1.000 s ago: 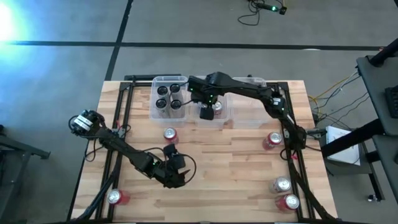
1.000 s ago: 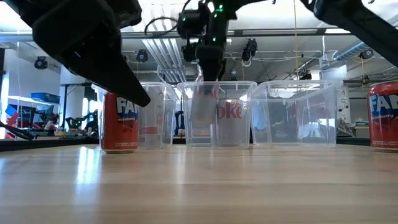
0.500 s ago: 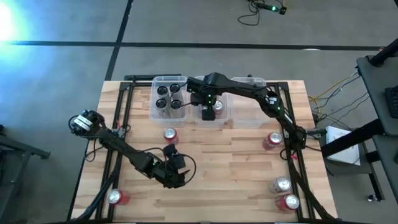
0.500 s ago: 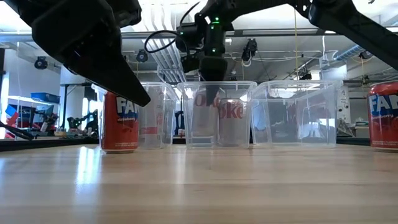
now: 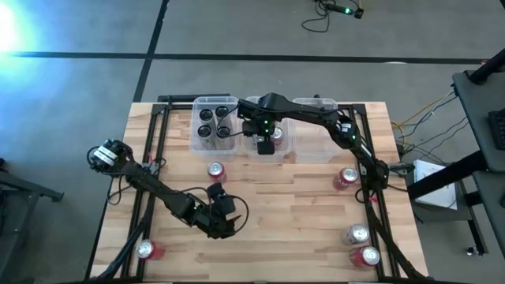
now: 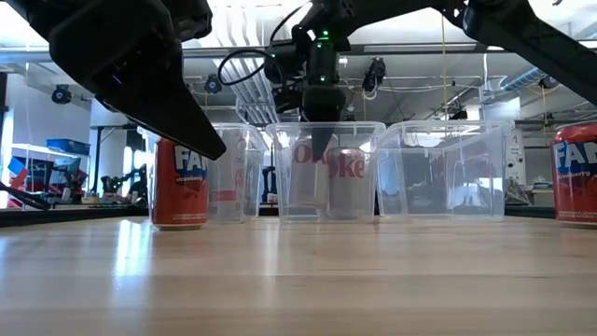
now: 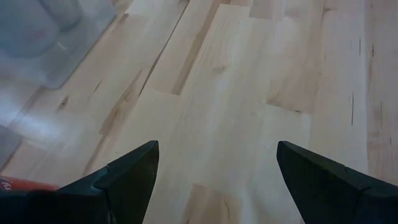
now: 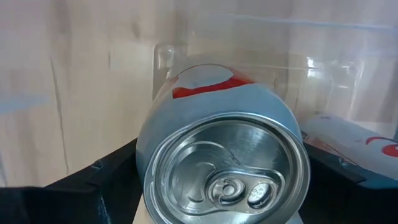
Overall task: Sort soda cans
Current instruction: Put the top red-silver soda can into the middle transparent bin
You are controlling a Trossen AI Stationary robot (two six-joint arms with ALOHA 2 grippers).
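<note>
My left gripper (image 5: pixel 223 224) idles spread, empty, near table front | my right gripper (image 5: pixel 264 143) clamps silver can (image 8: pixel 222 163), axis upright, directly over middle bin (image 5: pixel 286 152); apparently just above floor | right arm nearer.

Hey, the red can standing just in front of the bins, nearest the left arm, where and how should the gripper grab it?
Grip the red can around its cylindrical side wall, descending from above: it stands upright, silver top up, clear of the bins. The left gripper is open and nearest.
</note>
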